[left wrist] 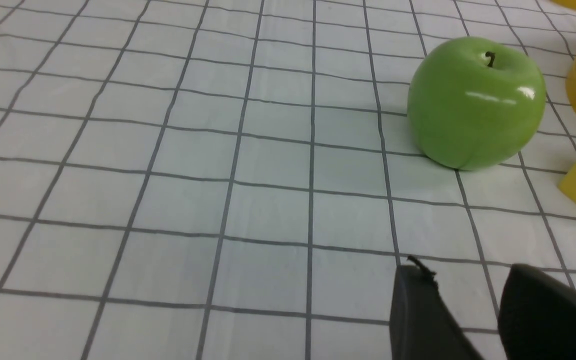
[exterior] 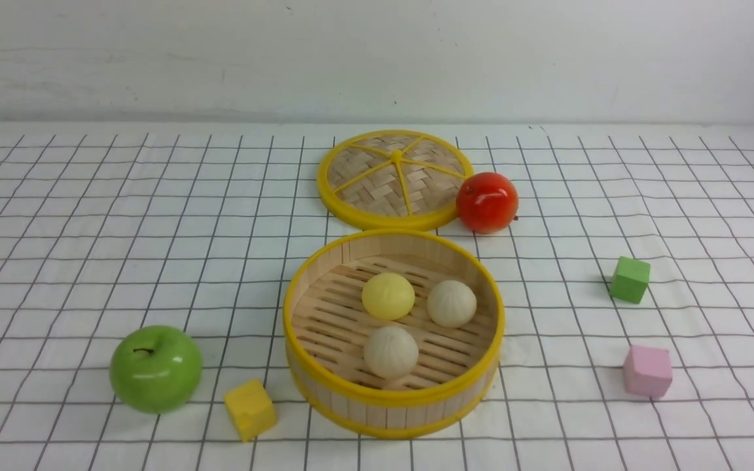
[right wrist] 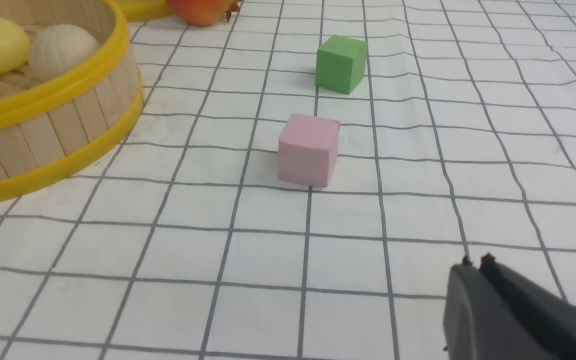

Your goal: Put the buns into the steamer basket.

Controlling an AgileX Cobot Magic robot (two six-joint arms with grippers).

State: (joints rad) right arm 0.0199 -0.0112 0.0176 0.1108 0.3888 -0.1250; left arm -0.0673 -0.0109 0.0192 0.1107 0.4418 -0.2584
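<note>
Legible text: none. No labels, brands, nos. or signs readable in any view. Surface (exterior: 89, 196) cloth: plain grid lines only, no print.

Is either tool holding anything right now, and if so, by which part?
Nothing is held. The left tool stands open over bare cloth, and the right tool is shut on nothing. All three buns already lie in the steamer basket.
</note>
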